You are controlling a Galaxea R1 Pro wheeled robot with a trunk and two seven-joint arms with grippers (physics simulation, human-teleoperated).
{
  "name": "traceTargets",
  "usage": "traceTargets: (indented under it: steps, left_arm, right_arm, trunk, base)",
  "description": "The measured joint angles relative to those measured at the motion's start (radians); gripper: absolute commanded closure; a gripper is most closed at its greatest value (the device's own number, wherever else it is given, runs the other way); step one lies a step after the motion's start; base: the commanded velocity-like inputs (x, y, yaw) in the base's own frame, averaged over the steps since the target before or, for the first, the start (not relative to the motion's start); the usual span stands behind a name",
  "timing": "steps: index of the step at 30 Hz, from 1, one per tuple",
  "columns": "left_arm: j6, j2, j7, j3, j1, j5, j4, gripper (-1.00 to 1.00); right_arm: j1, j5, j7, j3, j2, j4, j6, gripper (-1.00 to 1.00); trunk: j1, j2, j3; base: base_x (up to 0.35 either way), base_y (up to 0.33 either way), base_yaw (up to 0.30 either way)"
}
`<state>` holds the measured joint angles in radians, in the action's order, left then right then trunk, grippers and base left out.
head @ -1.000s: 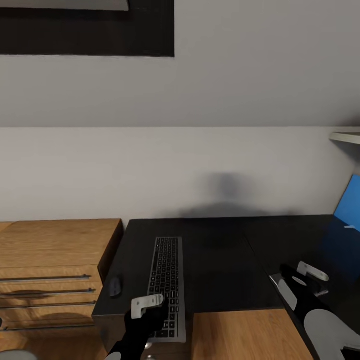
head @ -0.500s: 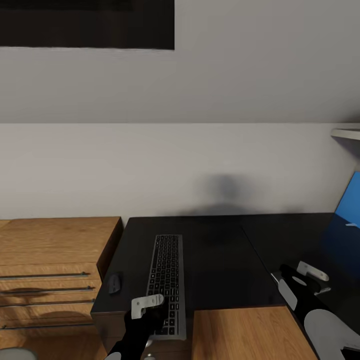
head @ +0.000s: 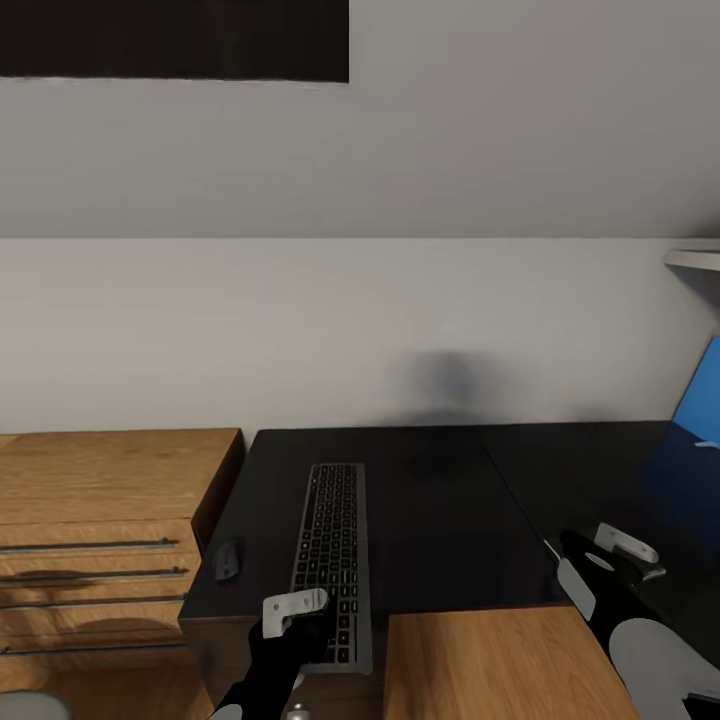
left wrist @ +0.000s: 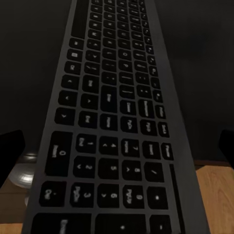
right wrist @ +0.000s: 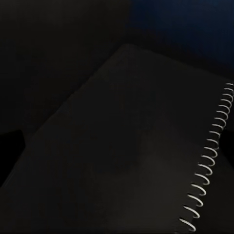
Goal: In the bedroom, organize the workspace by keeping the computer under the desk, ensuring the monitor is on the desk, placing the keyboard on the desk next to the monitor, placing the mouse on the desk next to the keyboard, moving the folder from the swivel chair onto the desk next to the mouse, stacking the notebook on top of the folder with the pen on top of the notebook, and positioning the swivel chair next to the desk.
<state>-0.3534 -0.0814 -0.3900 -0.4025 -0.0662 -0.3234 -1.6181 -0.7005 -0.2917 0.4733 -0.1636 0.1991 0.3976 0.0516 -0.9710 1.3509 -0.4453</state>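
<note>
The keyboard (head: 332,530) lies lengthwise on the black desk (head: 440,510), its near end sticking out past the front edge. My left gripper (head: 300,615) hovers over that near end, open. In the left wrist view its dark fingers (left wrist: 10,151) stand wide on either side of the keyboard (left wrist: 117,97). The small black mouse (head: 229,560) sits left of the keyboard by the desk's corner. My right gripper (head: 610,560) is over the desk's right part, open above the dark spiral-bound notebook (right wrist: 122,146), whose grey edge (head: 574,588) shows beside the fingers.
An oak drawer unit (head: 100,500) with bar handles adjoins the desk's left side. A blue screen rises at the right edge, under a white shelf (head: 695,262). Oak floor (head: 490,670) shows in front of the desk. A grey wall stands behind.
The whole view has shifted upward, so the camera moved. Desk, keyboard and mouse slid up together a little against my grippers, which keep their places in the picture.
</note>
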Motion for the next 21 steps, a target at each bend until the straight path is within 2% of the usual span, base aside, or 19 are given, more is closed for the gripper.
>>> traceTargets:
  steps: [8, 21]
  left_arm:
    - [0.000, 0.000, 0.000, 0.000, 0.000, 0.000, 0.000, -1.00]
    - [0.000, 0.001, 0.000, 0.001, 0.000, 0.000, 0.000, -1.00]
  right_arm:
    - [0.000, 0.000, 0.001, 0.000, 0.000, 0.000, -0.003, -1.00]
    - [0.000, -0.001, 0.000, -0.001, 0.001, 0.000, -0.044, -1.00]
  trunk:
    - [-0.031, 0.056, -0.025]
    - [-0.031, 0.056, -0.025]
  base:
    - [0.000, 0.000, 0.000]
    - [0.000, 0.000, 0.000]
